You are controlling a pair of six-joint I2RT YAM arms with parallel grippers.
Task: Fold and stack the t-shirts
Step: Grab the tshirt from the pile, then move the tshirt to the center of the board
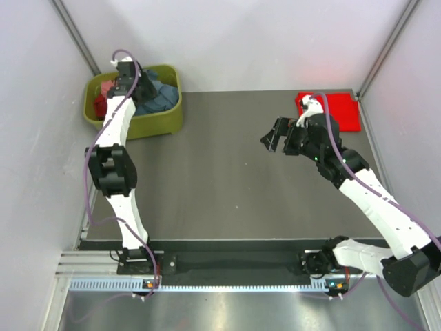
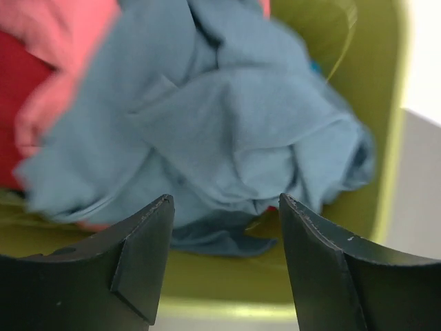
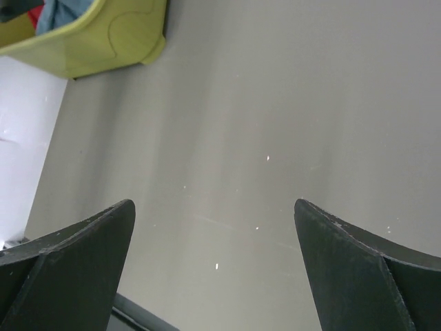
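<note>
Left hand (image 2: 224,200) is hanging, spread apart, over blue-grey t-shirt (image 2: 241,131) bunching in green bin (image 2: 389,138), upper left. Only top view is showing red t-shirt (image 1: 341,114) lying upper right; right hand (image 1: 281,140) is gaping above counter (image 1: 220,179).

Tees: four seen.
- In bin (image 1: 155,124), three: one blue-grey tee (image 2: 227,131), one pink tee (image 2: 62,34), one dark red tee (image 2: 10,103). Any more underneath: cannot tell.
- Far right corner of worktop (image 1: 227,172), one: bright red tee (image 1: 337,110), folded flat. Single or stack: cannot tell.

Bin: one, far left corner.
Worktop: one.
Arms: two, left arm (image 1: 110,165) and right arm (image 1: 372,196), bases at near edge.
Purple cables (image 1: 122,52): two, one along each arm.
</note>
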